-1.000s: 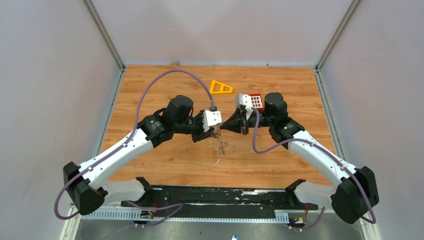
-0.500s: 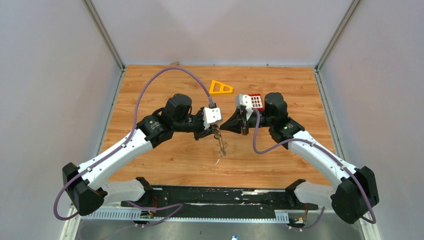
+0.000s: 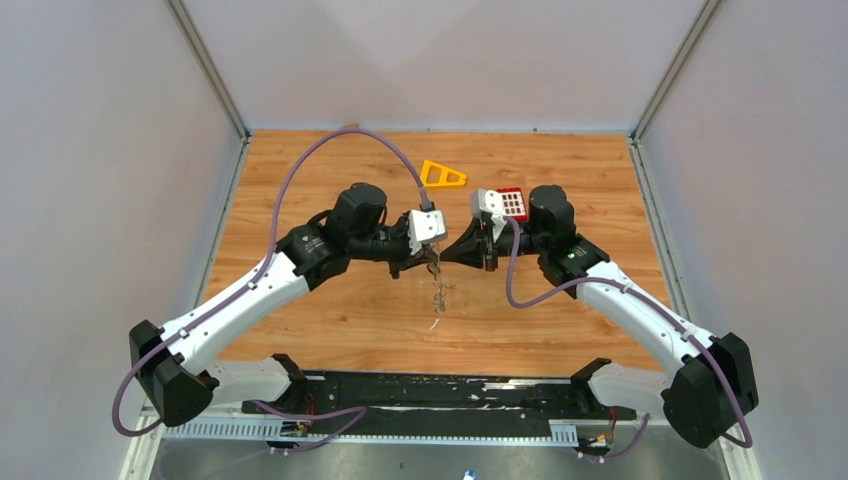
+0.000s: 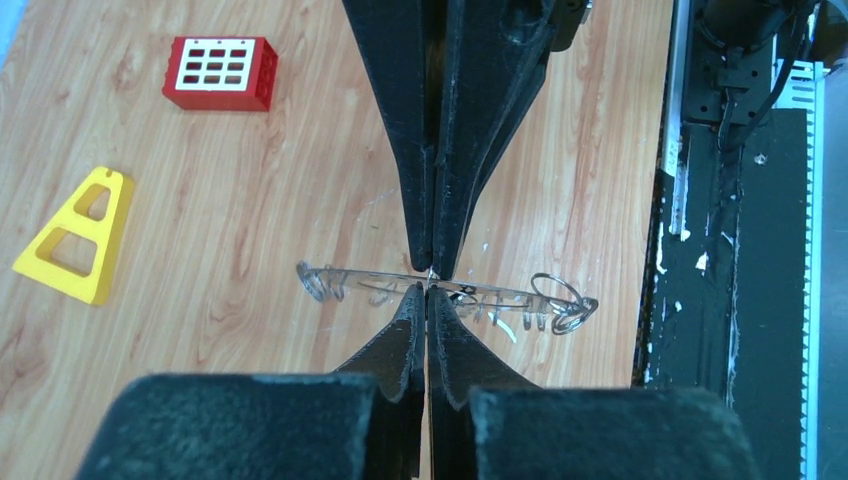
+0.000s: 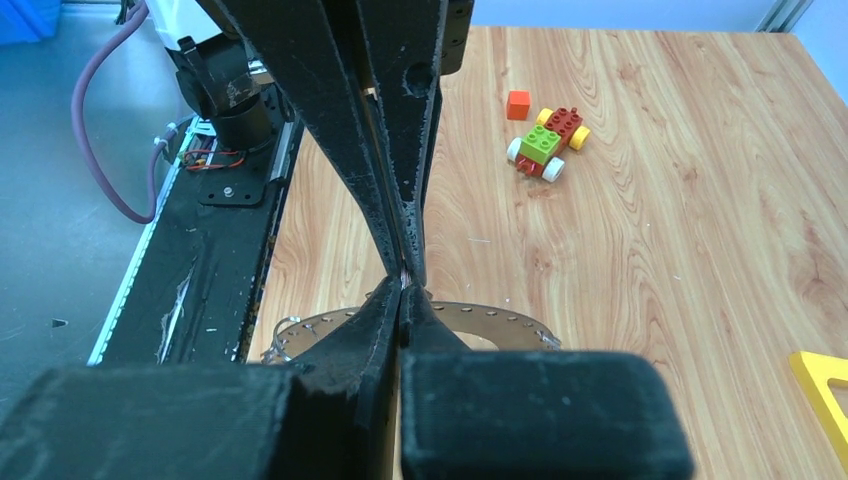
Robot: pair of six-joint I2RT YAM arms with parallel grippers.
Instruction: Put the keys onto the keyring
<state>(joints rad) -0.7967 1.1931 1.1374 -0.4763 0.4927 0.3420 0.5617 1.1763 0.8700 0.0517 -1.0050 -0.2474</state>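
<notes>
The keyring (image 3: 438, 290) is a thin flat grey ring hanging in the air at mid-table. In the left wrist view the keyring (image 4: 362, 274) appears edge-on, with small wire loops (image 4: 560, 300) at one end. In the right wrist view its holed rim (image 5: 500, 320) shows. My left gripper (image 3: 431, 263) and right gripper (image 3: 446, 258) meet tip to tip over it. The left gripper (image 4: 427, 290) is shut on the ring's rim, and the right gripper (image 5: 403, 292) is shut on it from the opposite side. I cannot make out the keys.
A red keypad block (image 3: 513, 203) sits behind the right wrist and an orange triangular frame (image 3: 441, 175) lies further back. A small brick car (image 5: 545, 140) and an orange cube (image 5: 517, 104) show in the right wrist view. The black base rail (image 4: 750, 250) runs along the near edge.
The left gripper has moved slightly right toward the right gripper and closed its jaws at the ring. The ring has shifted a little up and left. The right arm has stayed put.
</notes>
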